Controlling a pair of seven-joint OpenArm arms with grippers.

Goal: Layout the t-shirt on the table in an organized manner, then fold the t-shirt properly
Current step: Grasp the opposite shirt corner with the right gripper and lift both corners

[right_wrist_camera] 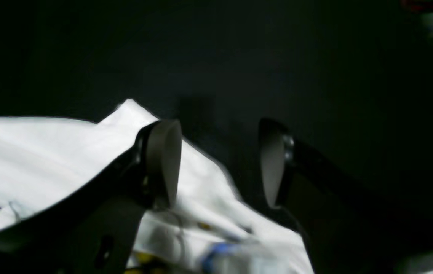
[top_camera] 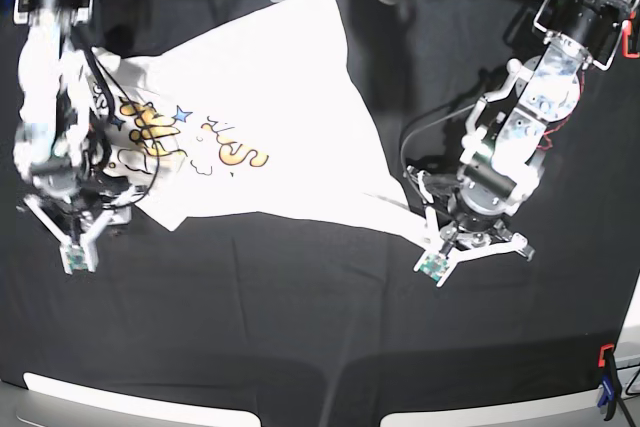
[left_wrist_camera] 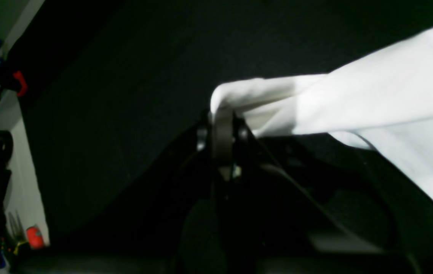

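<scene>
While the t-shirt point(top_camera: 265, 107) is lying print-up and skewed across the black table point(top_camera: 300, 327), from ten o'clock toward four, the left gripper point(left_wrist_camera: 222, 114) is pinching a white corner at four o'clock. At eight o'clock the right gripper point(right_wrist_camera: 220, 163) is hanging with jaws spread, holding nothing, beside the opposite edge. Pulling one-sided is likely dragging the shirt crooked, or the pinched fold is slipping free.

Soft white cotton t-shirt point(top_camera: 270, 97), matte black cloth table point(top_camera: 300, 317), smooth grey hand pads point(right_wrist_camera: 163, 160)
</scene>
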